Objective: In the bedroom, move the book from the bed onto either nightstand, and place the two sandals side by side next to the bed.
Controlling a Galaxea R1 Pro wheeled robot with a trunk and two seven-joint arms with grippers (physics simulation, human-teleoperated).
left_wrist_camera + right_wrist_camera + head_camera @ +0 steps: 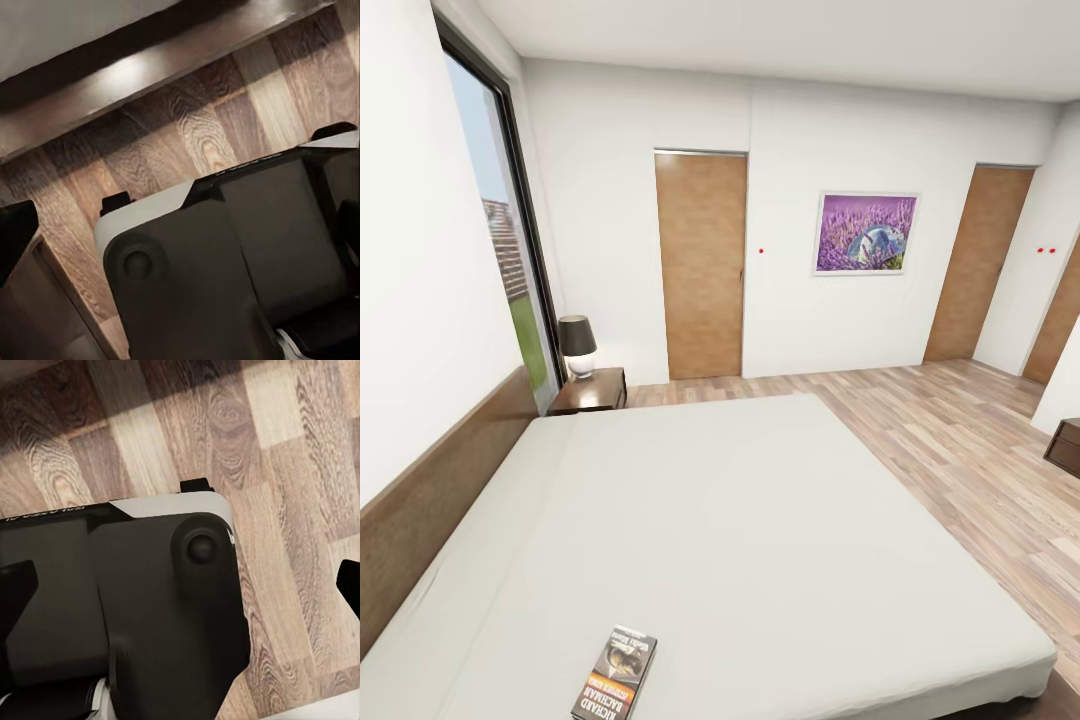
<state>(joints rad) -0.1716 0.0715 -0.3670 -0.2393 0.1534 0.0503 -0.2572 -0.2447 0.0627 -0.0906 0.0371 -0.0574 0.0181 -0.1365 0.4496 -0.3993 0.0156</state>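
The book [615, 673], a thin paperback with a dark cover and an orange band, lies flat on the bed [740, 520] near its close edge. One nightstand [592, 392] stands at the bed's far left corner, beside the headboard [430, 490]. The two sandals are out of view. My left gripper [180, 232] hangs open over the wood floor beside the bed's dark base [150, 67], with nothing between its fingers. My right gripper [180, 589] is open too, above the floor and my own dark base.
A black-shaded lamp [577, 345] sits on the nightstand. A tall window [500, 230] is at the left. Two brown doors [701, 265] [977, 262] flank a purple picture [866, 233]. A dark cabinet corner [1065, 447] shows at the right edge. Wood floor [960, 450] stretches right of the bed.
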